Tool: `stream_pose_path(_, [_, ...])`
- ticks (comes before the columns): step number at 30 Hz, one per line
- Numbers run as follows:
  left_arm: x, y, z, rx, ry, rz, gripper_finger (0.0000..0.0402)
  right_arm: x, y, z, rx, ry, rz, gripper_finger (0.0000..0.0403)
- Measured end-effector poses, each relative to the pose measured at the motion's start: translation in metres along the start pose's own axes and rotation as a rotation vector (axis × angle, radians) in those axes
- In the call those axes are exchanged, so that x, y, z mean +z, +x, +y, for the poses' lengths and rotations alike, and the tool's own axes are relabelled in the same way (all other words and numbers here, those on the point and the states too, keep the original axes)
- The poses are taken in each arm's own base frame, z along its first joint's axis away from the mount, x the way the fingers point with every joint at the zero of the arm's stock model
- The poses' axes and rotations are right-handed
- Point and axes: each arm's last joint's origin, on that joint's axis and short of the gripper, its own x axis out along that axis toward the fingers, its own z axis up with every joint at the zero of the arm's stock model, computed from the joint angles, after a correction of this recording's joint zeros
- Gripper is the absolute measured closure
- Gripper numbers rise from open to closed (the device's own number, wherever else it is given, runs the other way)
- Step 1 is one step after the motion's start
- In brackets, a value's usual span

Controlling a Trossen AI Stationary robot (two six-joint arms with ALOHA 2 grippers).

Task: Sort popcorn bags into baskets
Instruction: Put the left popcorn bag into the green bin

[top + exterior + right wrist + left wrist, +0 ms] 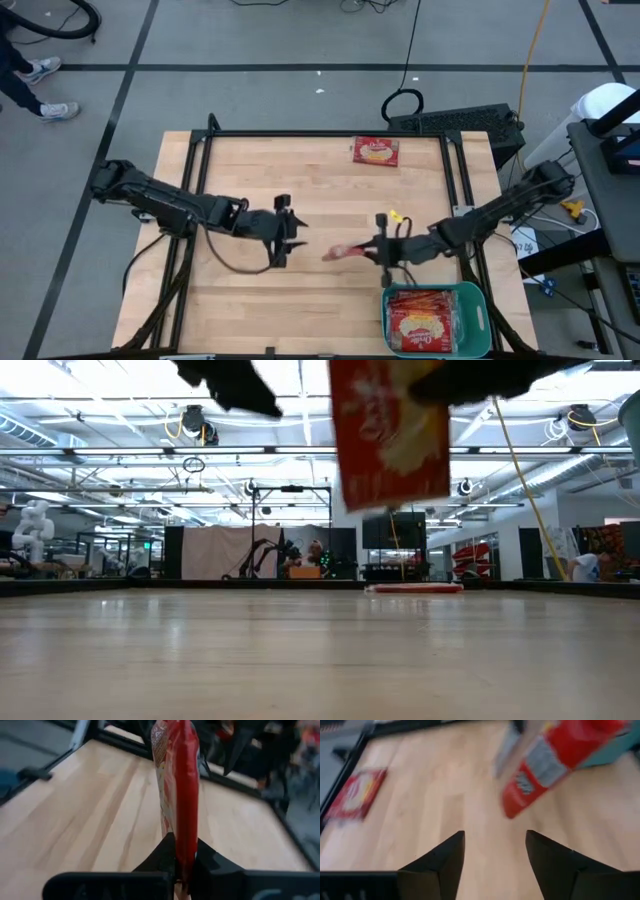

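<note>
Right hand [181, 872] pinches a popcorn bag [176, 790] (left hand [495, 852] open, empty).

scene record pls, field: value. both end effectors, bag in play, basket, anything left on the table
left end effector: open, empty, over mid-table
right end effector: shut on held popcorn bag, near table centre
held popcorn bag: red, clamped by one edge, off the table
basket: teal, near-right corner, red bags already inside
loose popcorn bag: flat on the wood at the far edge
table: wood top, dark frame
</note>
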Motion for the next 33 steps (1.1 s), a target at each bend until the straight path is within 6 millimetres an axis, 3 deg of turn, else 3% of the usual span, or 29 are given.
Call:
stream_pose_path(9, [0.021,-0.005,-0.044,-0.109,0.135,-0.258,0.0189,0.01,-0.018,0.007,0.04,-0.306,-0.059,0.0392])
stream_pose_path(15, [0.02,0.023,-0.07,-0.091,0.232,-0.347,0.0124,0.017,-0.021,0.011,0.038,-0.371,-0.129,0.0392])
stream_pose_path(19, [0.019,0.042,-0.077,0.027,0.234,-0.393,0.0076,0.02,-0.023,0.012,0.038,-0.377,-0.161,0.0392])
stream_pose_path(22, [0.017,0.055,-0.077,0.097,0.255,-0.41,0.0061,0.021,-0.023,0.012,0.034,-0.362,-0.174,0.0392])
stream_pose_path(26, [0.013,0.068,-0.074,0.144,0.263,-0.403,0.0108,0.022,-0.023,0.012,0.034,-0.316,-0.183,0.0392])
stream_pose_path(33, [0.011,0.07,-0.07,0.285,0.356,-0.351,0.0299,0.023,-0.023,0.011,0.024,-0.152,-0.183,0.0385])
